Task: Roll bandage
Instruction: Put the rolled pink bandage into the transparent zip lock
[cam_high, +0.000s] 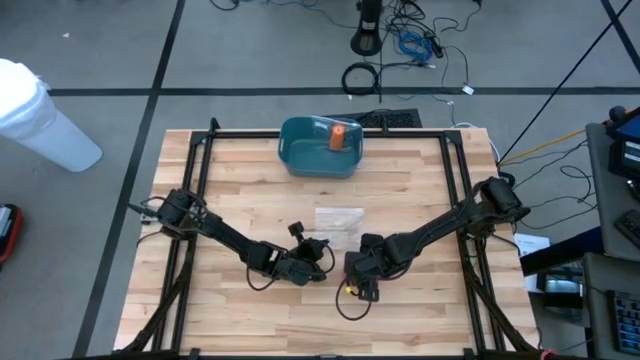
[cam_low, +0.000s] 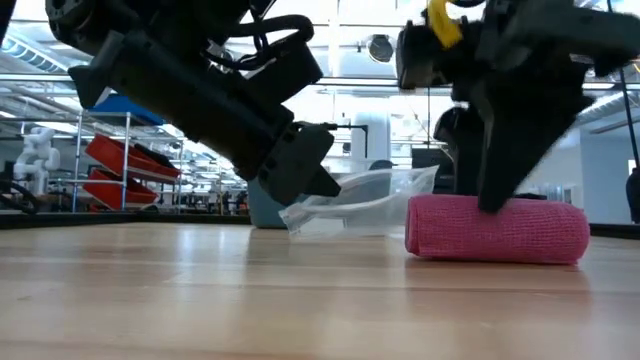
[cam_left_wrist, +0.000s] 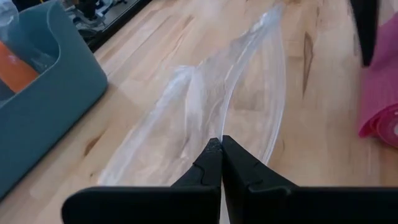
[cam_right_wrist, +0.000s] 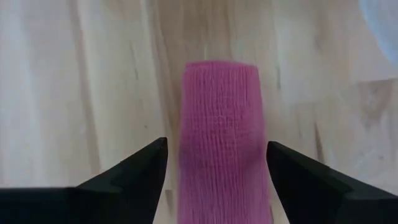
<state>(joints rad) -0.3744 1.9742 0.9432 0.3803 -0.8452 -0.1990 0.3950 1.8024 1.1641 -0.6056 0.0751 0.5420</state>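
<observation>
The pink rolled fabric bandage (cam_low: 497, 230) lies on its side on the pale wooden bench (cam_low: 200, 300), just beside a clear, crumpled plastic bag (cam_low: 360, 205) and well apart from the teal plastic bin (cam_high: 320, 146) at the bench's far edge. It appears fully wound, with no loose tail visible from either camera that shows it.

The right gripper (cam_right_wrist: 217, 163) stands over the roll with its fingers spread wide, one on each side. In the right wrist view neither finger presses the fabric; in the low view a dark part of the gripper seems to meet the top of the roll, though contact cannot be confirmed. The right gripper holds nothing.

The left gripper (cam_left_wrist: 221, 149), just beside the bandage on the bag's side, has its fingers pressed fully together at the edge of the bag. Whether film is pinched between them cannot be determined.

Risks noted:
- The roll is a free cylinder on a smooth surface; a nudge from a rising finger could send it rolling away.
- Unrestrained, the outer wrap may spring loose and undo the winding.
- If the left fingers do grip the bag, lifting it could drag film against the bandage and shift it.
</observation>
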